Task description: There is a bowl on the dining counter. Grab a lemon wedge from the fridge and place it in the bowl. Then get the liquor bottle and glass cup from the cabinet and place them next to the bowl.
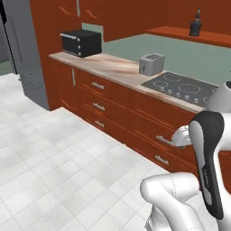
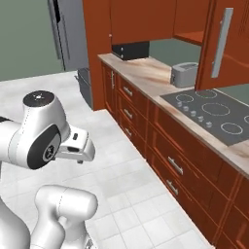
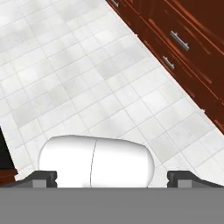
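The grey fridge (image 1: 28,58) stands with a door open at the far end of the counter run, also seen as the fridge (image 2: 68,34) in the right base view. Red-brown upper cabinets (image 1: 113,16) hang over the counter. The bowl, lemon wedge and glass cup are out of view. My gripper (image 3: 113,177) is open and holds nothing, its two fingertips (image 3: 43,177) wide apart, pointing down at the white tiled floor beside the drawers (image 3: 179,41). The hand (image 2: 78,148) is tucked close to the arm, well short of the counter.
The wooden counter (image 1: 113,67) carries a black toaster oven (image 1: 81,43), a silver toaster (image 1: 151,64) and a cooktop (image 1: 182,88). Drawers (image 1: 99,85) line its front. A dark bottle-shaped item (image 1: 195,22) sits on a high shelf. An upper cabinet door (image 2: 226,41) is close at right. Tiled floor (image 1: 54,153) spreads toward the fridge.
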